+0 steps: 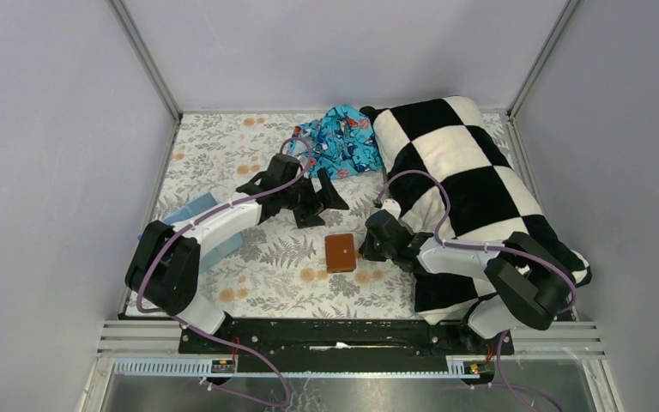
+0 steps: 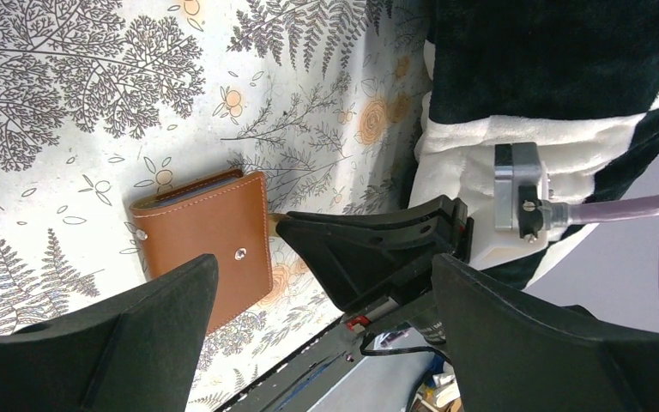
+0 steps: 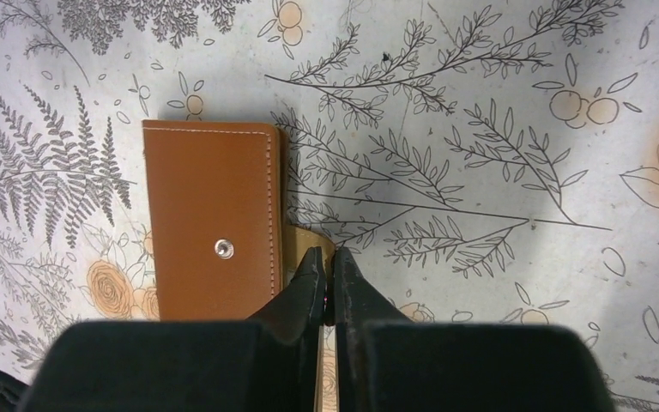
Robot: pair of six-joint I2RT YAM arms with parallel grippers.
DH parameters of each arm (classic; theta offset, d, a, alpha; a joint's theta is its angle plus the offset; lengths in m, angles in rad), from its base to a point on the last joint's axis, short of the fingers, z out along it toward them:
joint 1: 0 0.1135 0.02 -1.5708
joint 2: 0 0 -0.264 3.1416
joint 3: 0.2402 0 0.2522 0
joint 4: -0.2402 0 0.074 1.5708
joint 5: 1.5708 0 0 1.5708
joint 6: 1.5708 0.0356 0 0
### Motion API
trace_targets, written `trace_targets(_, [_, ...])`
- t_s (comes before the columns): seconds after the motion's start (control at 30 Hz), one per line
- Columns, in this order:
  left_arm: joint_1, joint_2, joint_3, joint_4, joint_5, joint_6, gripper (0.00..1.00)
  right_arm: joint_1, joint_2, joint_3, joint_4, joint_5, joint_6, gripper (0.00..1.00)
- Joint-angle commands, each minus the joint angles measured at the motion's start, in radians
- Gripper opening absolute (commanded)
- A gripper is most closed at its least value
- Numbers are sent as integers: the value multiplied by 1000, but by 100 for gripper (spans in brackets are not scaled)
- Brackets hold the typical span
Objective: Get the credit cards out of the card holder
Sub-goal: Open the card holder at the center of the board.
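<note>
The reddish-brown card holder [image 1: 340, 252] lies closed on the floral table, snap stud up. It also shows in the left wrist view [image 2: 206, 236] and the right wrist view [image 3: 210, 232]. The credit cards are hidden inside; only a thin blue-grey edge [image 2: 190, 191] shows at the holder's far side. My right gripper [image 1: 363, 251] [image 3: 327, 257] is down at the holder's right edge, shut on its tan closure tab [image 3: 309, 242]. My left gripper [image 1: 324, 209] [image 2: 326, 283] is open and empty, hovering behind the holder.
A black-and-white checkered pillow [image 1: 463, 172] fills the right side, under and beside my right arm. A blue patterned cloth [image 1: 343, 142] lies at the back. A light-blue box [image 1: 199, 210] sits at the left, partly under my left arm.
</note>
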Motion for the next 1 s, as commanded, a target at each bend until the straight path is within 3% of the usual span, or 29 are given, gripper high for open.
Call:
trace_targets(0.0, [-3, -7, -1, 32, 12, -3, 99, 6, -82, 32, -44, 15, -41, 0])
trace_targets(0.17, [16, -37, 32, -39, -7, 47, 99, 9, -152, 89, -67, -11, -105, 0])
trace_targets(0.5, [111, -120, -22, -80, -59, 106, 99, 35, -98, 214, -93, -213, -183, 0])
trace_targets(0.7, [111, -153, -76, -22, -58, 68, 99, 36, -44, 250, -97, -240, -149, 0])
trace_targets(0.97, [111, -147, -118, 92, 75, 46, 99, 37, -46, 245, -113, -220, -141, 0])
